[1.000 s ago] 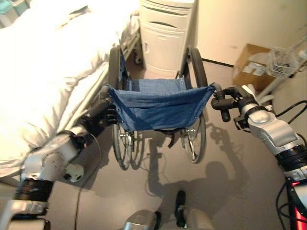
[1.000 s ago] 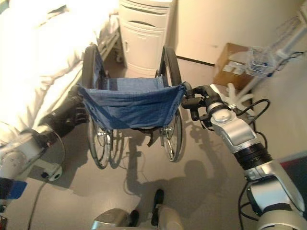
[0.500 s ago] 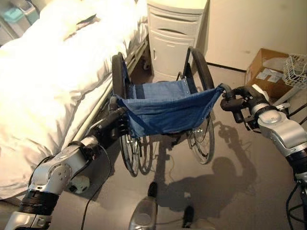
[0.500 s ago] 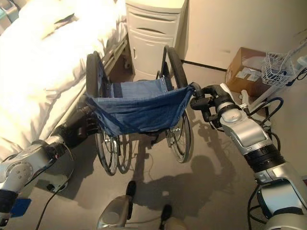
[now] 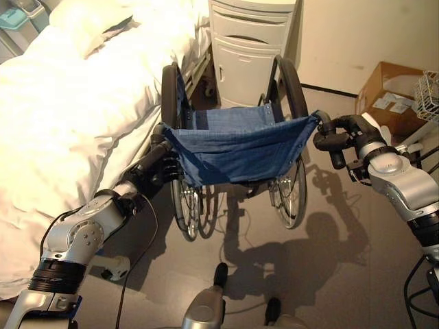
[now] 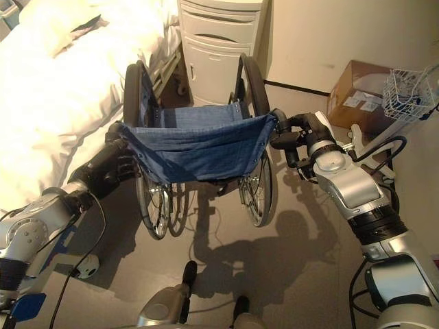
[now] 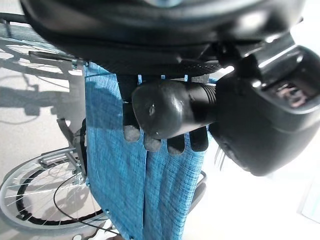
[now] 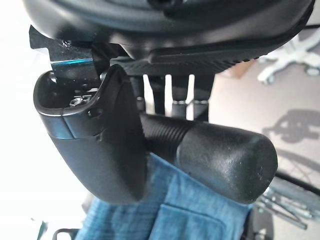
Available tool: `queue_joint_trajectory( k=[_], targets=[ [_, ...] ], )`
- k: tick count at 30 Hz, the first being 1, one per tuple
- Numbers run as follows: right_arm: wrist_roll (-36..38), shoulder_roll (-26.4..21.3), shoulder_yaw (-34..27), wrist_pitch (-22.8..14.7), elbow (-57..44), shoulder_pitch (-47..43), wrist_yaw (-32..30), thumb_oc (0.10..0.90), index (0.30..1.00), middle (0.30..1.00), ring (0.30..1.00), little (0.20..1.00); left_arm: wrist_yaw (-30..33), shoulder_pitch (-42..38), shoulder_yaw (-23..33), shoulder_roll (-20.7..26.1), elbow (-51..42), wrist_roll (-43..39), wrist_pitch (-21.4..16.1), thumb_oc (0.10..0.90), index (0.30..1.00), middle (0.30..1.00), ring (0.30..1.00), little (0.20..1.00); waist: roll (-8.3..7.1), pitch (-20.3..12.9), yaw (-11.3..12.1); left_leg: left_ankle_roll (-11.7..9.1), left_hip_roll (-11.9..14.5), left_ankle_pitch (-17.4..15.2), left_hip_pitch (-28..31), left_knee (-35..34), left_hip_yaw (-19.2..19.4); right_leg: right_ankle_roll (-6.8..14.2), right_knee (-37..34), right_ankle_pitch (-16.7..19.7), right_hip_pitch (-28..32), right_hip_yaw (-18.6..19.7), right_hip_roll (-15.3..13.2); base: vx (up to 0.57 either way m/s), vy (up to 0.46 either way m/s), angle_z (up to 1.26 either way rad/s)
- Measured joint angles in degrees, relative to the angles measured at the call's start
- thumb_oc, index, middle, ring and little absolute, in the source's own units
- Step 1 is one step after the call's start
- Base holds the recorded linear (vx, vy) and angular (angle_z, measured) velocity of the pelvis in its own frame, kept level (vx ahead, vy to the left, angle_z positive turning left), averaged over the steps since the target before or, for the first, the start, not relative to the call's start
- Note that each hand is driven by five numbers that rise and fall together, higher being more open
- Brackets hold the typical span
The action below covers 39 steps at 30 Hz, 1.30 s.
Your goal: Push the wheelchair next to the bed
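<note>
Centre frame, the wheelchair (image 5: pixel 233 147) looks heavy but free-rolling; left hand (image 5: pixel 159 166) and right hand (image 5: pixel 336 140) each wrap a rear push handle, the best hold

Both hands (image 6: pixel 113 168) (image 6: pixel 298 137) grip the wheelchair (image 6: pixel 199 147) beside the bed (image 6: pixel 62 89).

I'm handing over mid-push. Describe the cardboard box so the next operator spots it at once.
Start at the white bed, then cross past the wheelchair and the white cabinet to the wall on the robot's right. The cardboard box sits on the floor there, the one brown thing, with white labels on top.
</note>
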Motion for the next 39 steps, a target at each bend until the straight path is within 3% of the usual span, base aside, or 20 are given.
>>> queue_joint_trajectory(
  k=[18, 24, 32, 35, 39],
  targets=[
    [2.6, -0.4, -0.2, 0.0, -3.4, 2.3, 1.3, 0.800, 0.900, 0.900, 0.900, 0.900, 1.1, 1.3, 0.3, 0.5, 0.0, 3.2, 0.0, 0.800, 0.900, 0.900, 0.900, 0.900, -0.04, 0.0, -0.1, 0.0, 0.4, 0.0, 1.6, -0.9, 0.2, -0.4, 0.0, -0.4, 1.1, 0.3, 0.4, 0.00, -0.011, -0.01],
    [2.8, -0.8, -6.1, -0.4, -6.9, 6.8, 1.2, 0.800, 0.900, 0.900, 0.900, 0.900, 1.1, 6.5, 6.7, 0.9, -0.8, 4.6, 0.0, 0.800, 0.900, 0.900, 0.900, 0.900, -0.20, 0.1, -0.4, 0.0, 0.5, 0.0, 1.8, -1.4, 0.2, -0.5, 0.0, -0.7, 1.0, 0.2, 0.4, 0.00, 0.000, 0.00],
    [0.2, -5.4, -16.4, -3.7, -9.5, 12.3, 0.9, 0.800, 0.900, 0.900, 0.900, 0.900, 3.3, 10.2, 25.2, 4.7, -1.3, 6.8, -3.4, 0.800, 0.900, 0.900, 0.900, 0.900, -0.24, 0.1, 1.0, 0.0, 0.2, 0.0, 2.0, -1.7, -0.2, -0.1, 0.0, -1.1, 1.6, -0.7, -0.1, 0.00, 0.006, 0.06],
    [-0.2, -7.3, -23.1, -4.7, -9.5, 14.7, -1.1, 0.800, 0.900, 0.900, 0.900, 0.900, 3.5, 11.2, 28.8, 6.8, -1.3, 8.9, -4.4, 0.800, 0.900, 0.900, 0.900, 0.900, -0.24, 0.1, 1.4, -0.3, -0.3, -0.2, 2.6, -2.1, -0.2, 0.2, 0.0, -1.3, 2.1, -0.9, -0.5, 0.01, 0.001, 0.06],
    [-1.1, -8.2, -29.2, -5.3, -9.4, 17.4, -2.1, 0.800, 0.900, 0.900, 0.900, 0.900, 3.3, 14.4, 29.3, 7.9, -1.2, 10.9, -4.6, 0.800, 0.900, 0.900, 0.900, 0.900, -0.39, 0.0, 0.8, -0.3, -0.3, -0.2, 2.7, -2.2, 0.0, 0.2, 0.0, -1.3, 2.1, -0.8, -0.6, 0.00, 0.003, -0.02]
  ],
)
